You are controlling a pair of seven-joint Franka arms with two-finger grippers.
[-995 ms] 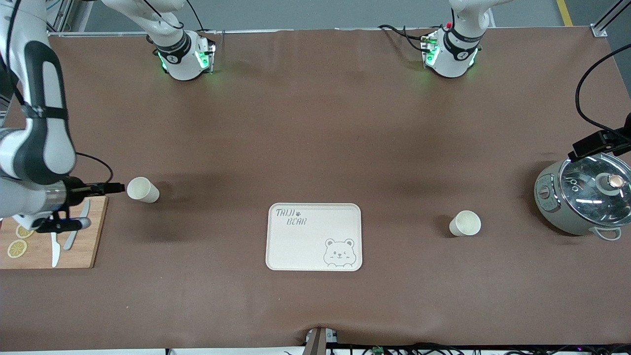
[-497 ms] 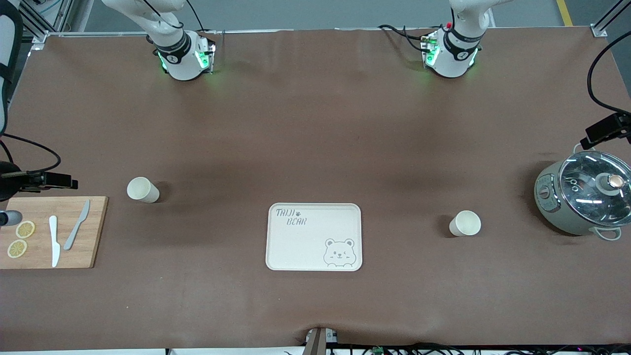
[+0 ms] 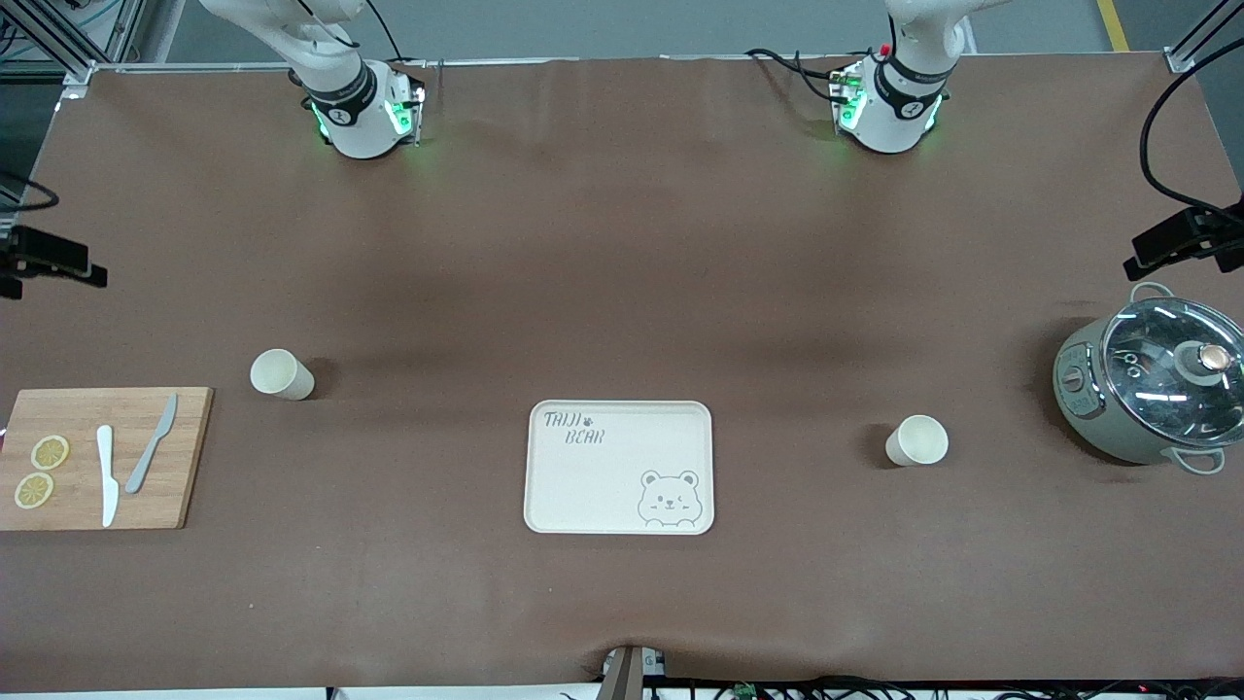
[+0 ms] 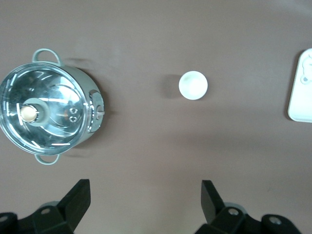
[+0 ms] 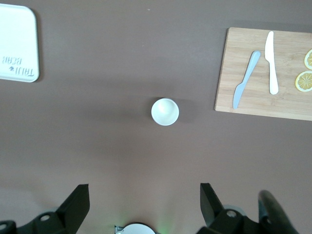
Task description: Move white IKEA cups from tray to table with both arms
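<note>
Brown cloth covers the table [image 3: 622, 243]. I see both cups upright on it, well apart. One cup [image 3: 282, 374] sits twd the right arm's end, just beside the wooden board [image 3: 190, 457] w/ two knives [image 3: 151, 457] and lemon slices [image 3: 49, 452]. Other cup [image 3: 916, 440] sits twd the left arm's end, btwn the bear tray [image 3: 619, 467] and the grey-green pot [image 3: 1147, 394]. Tray has nothing on it. Left gripper [image 4: 144, 204] hangs high over the cloth near its cup, jaws spread wide, holding nothing. Right gripper [image 5: 144, 204] likewise, wide apart, nothing in it, up over cloth near its cup.
</note>
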